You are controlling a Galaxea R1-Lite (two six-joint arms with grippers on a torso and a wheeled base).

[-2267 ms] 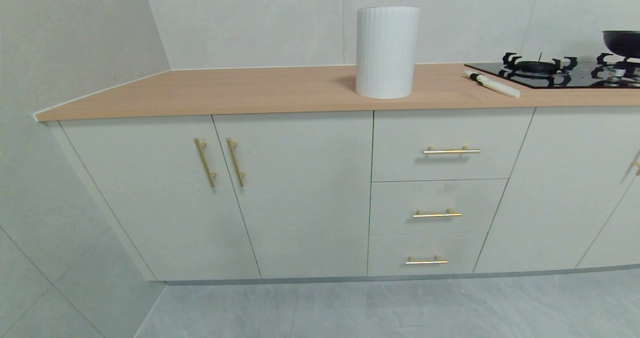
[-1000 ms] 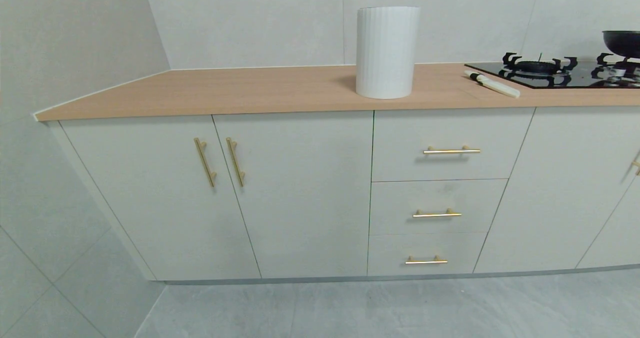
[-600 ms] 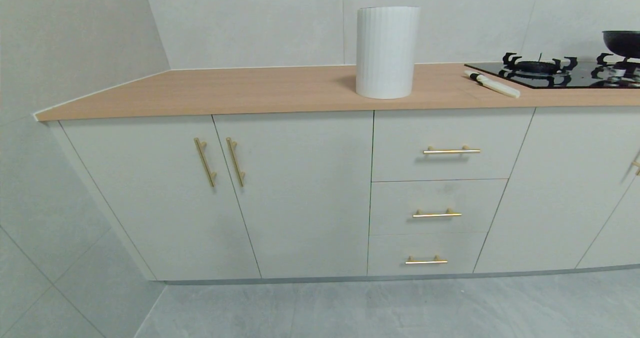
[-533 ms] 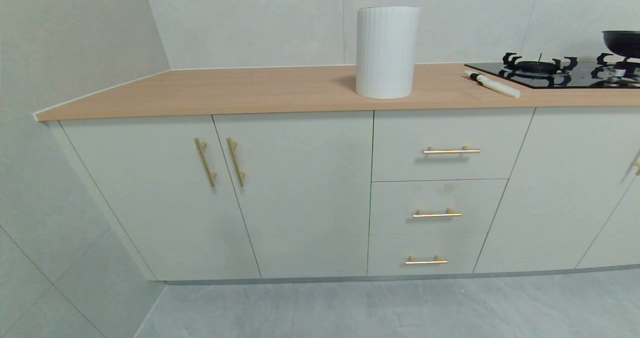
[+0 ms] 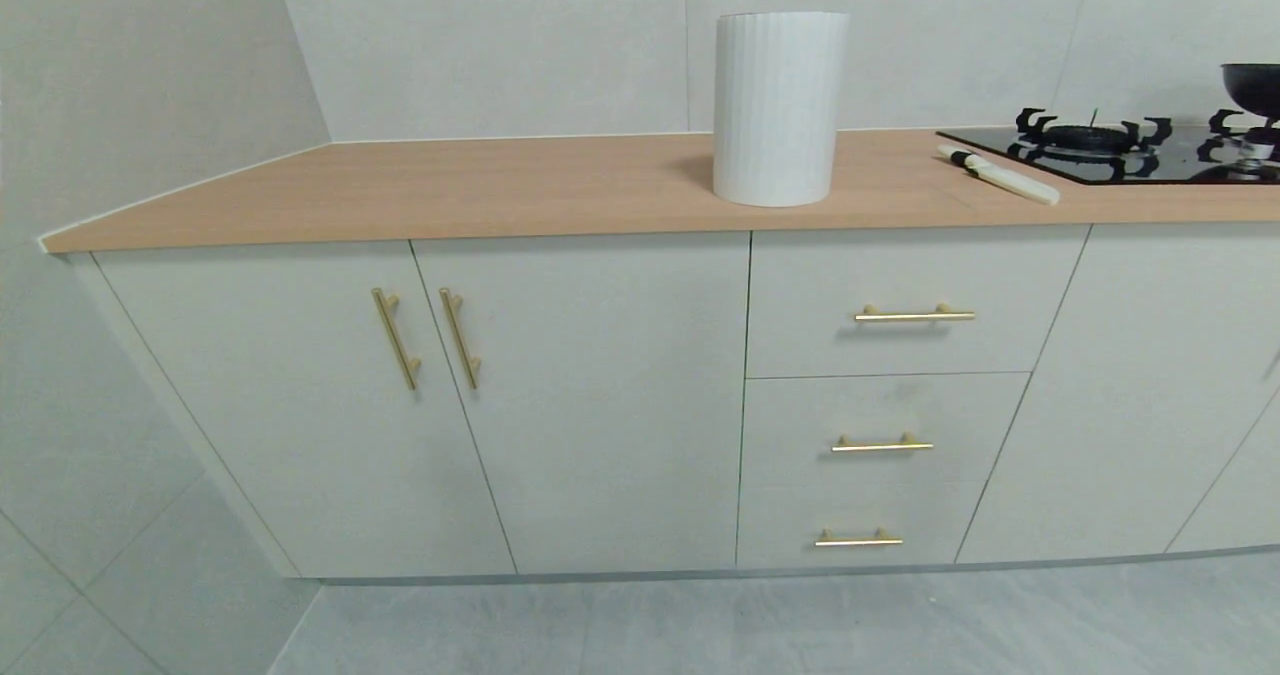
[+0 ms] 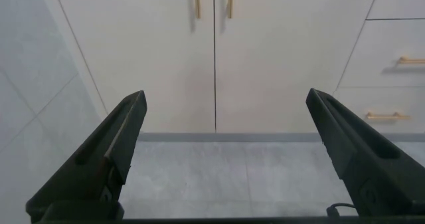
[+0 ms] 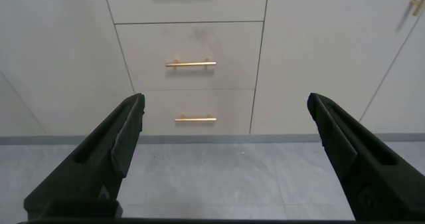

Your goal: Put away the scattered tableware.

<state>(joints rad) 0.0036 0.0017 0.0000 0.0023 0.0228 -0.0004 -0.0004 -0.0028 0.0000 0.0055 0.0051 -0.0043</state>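
Wood-look worktop (image 5: pixel 450 190) across the head view, over pale cupboard doors (image 5: pixel 300 435) and a stack of three shut drawers (image 5: pixel 890 405) with slim gold handles.

On the worktop, one loose piece of tableware: a cream knife (image 5: pixel 1003 178) with a dark band near its far end. Lies flat, just beside the front corner of the black hob (image 5: pixel 1150 160), and apart from the tall white canister (image 5: pixel 778 105) to its left. Probably light and stiff, with a smooth, slippery surface. Thin and flat against the wood, so little room to get under it. Best taken across its narrow width near the middle, closing gently and lifting level. Blade end not distinguishable from here, so safer to treat both ends as sharp.

Containers: white ribbed canister standing upright near the middle of the worktop, likely the place for the knife. Rim above the camera's line, so inside hidden. Drawers all closed, contents unseen. Dark pan (image 5: pixel 1255 80) on the hob at the far right, inside not visible.

Left pincer (image 6: pixel 226 99) released, spread wide with nothing between, low in front of the cupboard doors and above the grey floor (image 6: pixel 219 177). Right pincer (image 7: pixel 226 101) likewise released and empty, low in front of the drawers. Both well apart from the knife and well below the worktop.

Judged stage: approach only, nothing grasped, knife not yet put away.
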